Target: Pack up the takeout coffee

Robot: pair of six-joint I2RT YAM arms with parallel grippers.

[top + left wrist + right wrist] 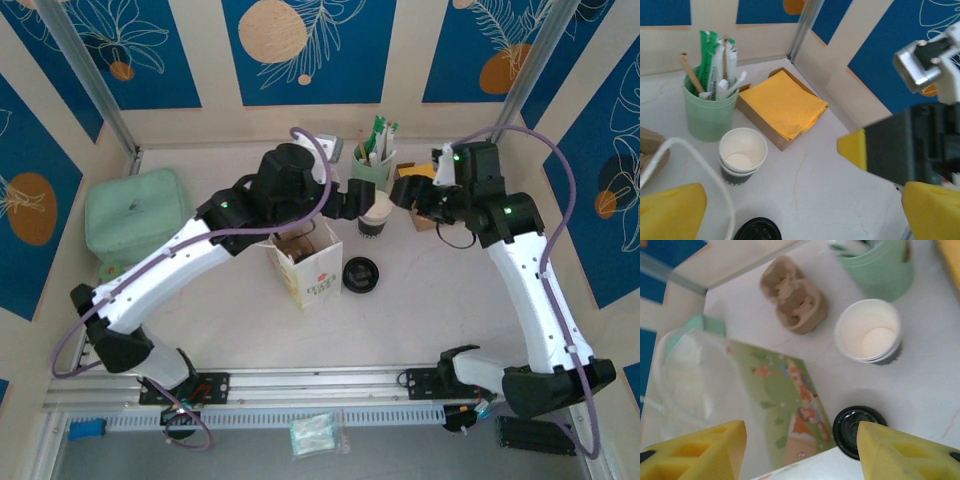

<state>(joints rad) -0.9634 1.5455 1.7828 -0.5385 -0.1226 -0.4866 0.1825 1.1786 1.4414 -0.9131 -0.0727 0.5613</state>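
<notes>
Takeout coffee [376, 217]: two nested paper cups, white above with a black band below; upright on the table [440, 310], top uncovered, pale inside; stands just in front of the mint-green cup [710, 112] of stirrers and sachets, whether touching I cannot tell.

Black lid [857, 430]: round, lying flat on the table, near the coffee, apart from it.

Printed paper bag [305, 262]: upright, mouth open, left of the lid.

Yellow napkins [785, 102]: folded stack in a shallow brown tray, beside the mint-green cup.

Cardboard cup carrier [795, 297]: on the table behind the bag.

Mint-green pouch [137, 212]: far left, well apart.

My left gripper [800, 220]: jaws spread wide, nothing between them; hangs just left of the coffee, above the table.

My right gripper [800, 450]: jaws apart, gripping nothing; hangs just right of the coffee, so the cups sit between my two grippers in the top view.
</notes>
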